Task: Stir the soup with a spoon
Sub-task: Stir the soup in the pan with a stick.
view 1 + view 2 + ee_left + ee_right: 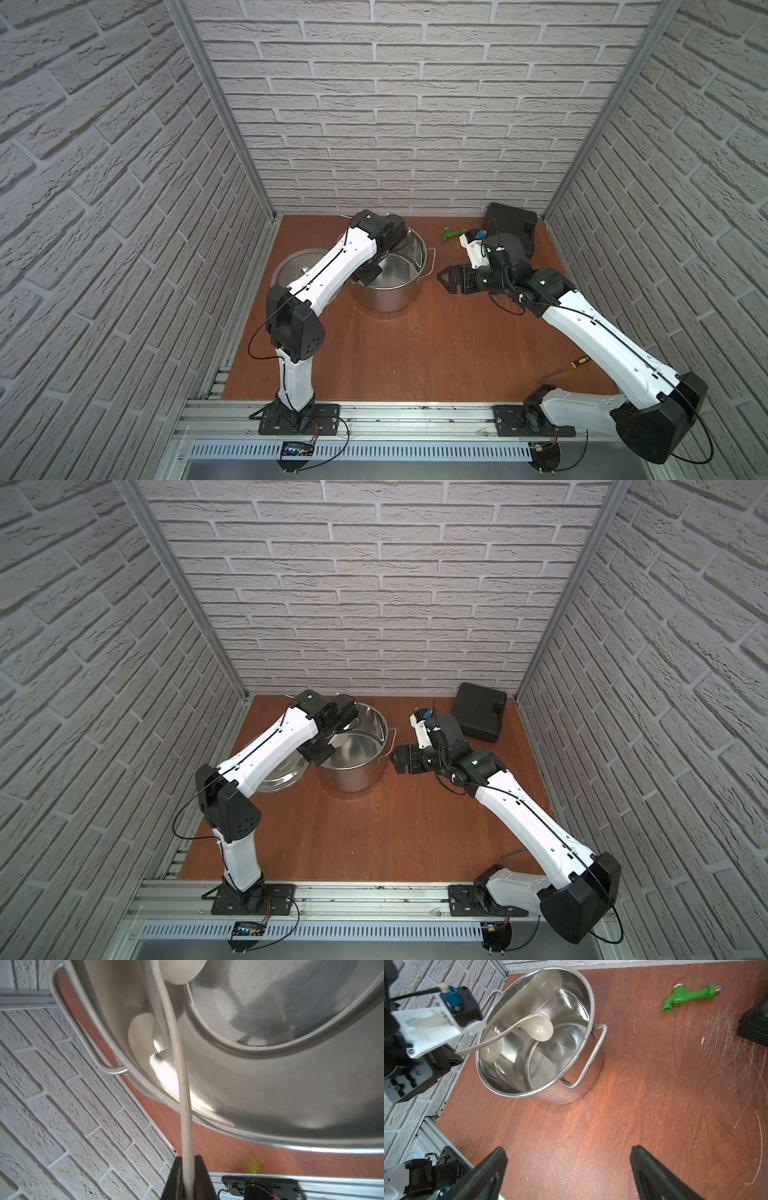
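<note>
We enter the following:

1. Steel lid: round, lying on the wooden board towards its left side, partly hidden from us.
2. Green plastic tap: white cap, threaded metal end, lying flat near the back, apart from item 3.
3. Black plastic case: back right corner, close to the wall. It seems shut, though we see it poorly.
4. Fine pale scratches: on the board just beside the case.
5. Screwdriver: yellow-and-black handle, thin shaft, lying at the right, towards the front.
6. White brick-pattern walls: on three sides.
7. Aluminium rail: along the front edge.
</note>
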Available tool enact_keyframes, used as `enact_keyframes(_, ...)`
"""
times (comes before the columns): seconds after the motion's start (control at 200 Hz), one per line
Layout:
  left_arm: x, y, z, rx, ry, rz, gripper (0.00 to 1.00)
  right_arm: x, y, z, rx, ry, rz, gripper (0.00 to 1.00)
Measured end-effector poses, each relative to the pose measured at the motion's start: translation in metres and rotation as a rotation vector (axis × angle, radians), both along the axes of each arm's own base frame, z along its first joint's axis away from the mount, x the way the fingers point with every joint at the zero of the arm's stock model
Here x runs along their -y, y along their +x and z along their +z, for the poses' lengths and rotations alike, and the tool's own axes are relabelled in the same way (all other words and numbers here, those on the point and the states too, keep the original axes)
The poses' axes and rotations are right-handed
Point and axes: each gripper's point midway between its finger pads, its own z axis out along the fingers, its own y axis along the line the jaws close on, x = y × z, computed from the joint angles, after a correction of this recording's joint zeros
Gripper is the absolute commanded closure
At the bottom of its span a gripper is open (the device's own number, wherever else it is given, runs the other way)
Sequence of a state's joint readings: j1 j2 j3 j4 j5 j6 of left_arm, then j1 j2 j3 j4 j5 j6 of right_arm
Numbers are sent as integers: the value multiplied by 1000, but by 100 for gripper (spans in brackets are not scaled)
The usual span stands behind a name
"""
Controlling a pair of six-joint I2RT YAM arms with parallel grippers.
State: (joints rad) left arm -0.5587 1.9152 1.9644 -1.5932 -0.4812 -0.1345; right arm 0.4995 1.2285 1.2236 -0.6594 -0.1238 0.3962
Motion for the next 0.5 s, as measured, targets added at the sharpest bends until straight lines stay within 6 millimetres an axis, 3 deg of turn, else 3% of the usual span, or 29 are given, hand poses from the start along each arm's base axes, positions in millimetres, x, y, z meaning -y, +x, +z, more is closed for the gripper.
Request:
enact_keyframes(0.17, 37, 10, -2, 18, -45, -63, 100, -2, 3, 6, 2, -6, 6, 4)
enact_keyframes(0.305, 64, 1, -7, 1, -77, -124, 100, -1, 6, 14, 18, -8, 0, 4)
enact_keyframes(0.41, 74, -12, -12, -29, -79, -153, 100, 0, 6, 15, 23, -11, -7, 4)
enact_keyframes(0.5, 71, -22, -17, -58, -63, -159, 100, 2, 6, 15, 23, -16, -12, 4)
